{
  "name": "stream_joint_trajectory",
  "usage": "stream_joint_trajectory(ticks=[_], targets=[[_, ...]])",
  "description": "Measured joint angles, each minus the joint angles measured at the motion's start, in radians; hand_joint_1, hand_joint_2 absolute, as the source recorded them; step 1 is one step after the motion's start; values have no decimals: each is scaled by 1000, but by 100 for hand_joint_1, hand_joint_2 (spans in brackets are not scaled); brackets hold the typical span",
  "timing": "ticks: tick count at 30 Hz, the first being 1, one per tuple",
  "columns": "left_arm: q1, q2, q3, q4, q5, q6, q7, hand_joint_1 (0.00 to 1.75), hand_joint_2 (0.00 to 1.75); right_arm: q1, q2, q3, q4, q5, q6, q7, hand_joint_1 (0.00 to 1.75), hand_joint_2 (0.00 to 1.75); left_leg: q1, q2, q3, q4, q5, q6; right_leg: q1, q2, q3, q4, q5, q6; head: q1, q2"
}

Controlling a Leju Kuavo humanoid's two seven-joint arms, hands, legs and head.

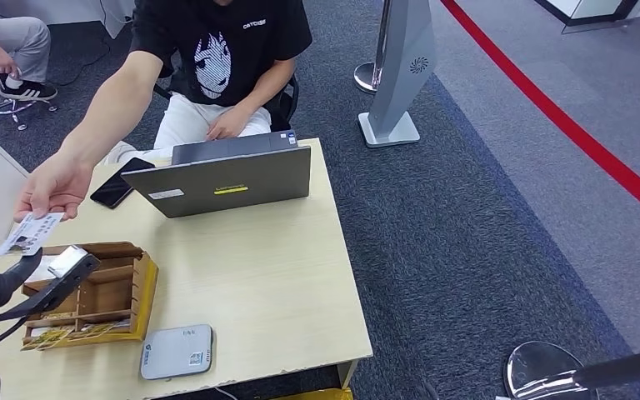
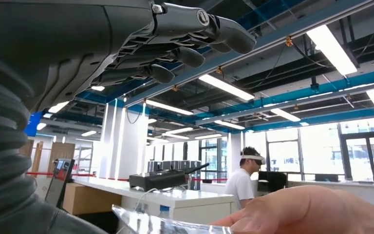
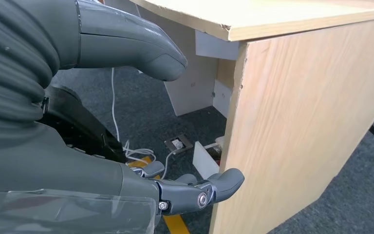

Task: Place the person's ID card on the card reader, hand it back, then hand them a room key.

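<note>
A person's hand reaches over the table's left side and holds out the ID card. My left hand is right by the card, dark fingers raised above it and thumb below it, holding nothing. In the left wrist view the fingers stay apart from the card's edge and the person's finger. The grey card reader lies near the table's front edge. My right hand hangs empty beside the table's side panel, fingers apart.
A wooden box with cards in its slots stands just under my left hand. Across the table sit an open laptop and a black phone. The person sits behind them. A grey stand is on the carpet to the right.
</note>
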Motion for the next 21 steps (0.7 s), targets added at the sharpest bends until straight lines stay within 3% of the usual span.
stream_joint_trajectory(ticks=[1,15,21], targets=[[0,1,0,3,-2,3,0,175,175,1,0,-2,-2,0,3,2,0,175,0,0,0,0,0,0,0,0,0,0,0,0,0,0],[34,-4,9,-4,4,31,-20,175,175,94,0,34,-168,-34,-60,53,0,175,0,0,-1,0,0,0,0,0,0,0,0,0,0,0],[112,-57,33,-81,121,64,-85,175,175,155,0,77,-265,-65,-128,54,0,175,0,0,-1,0,0,0,0,0,0,0,0,0,0,0]])
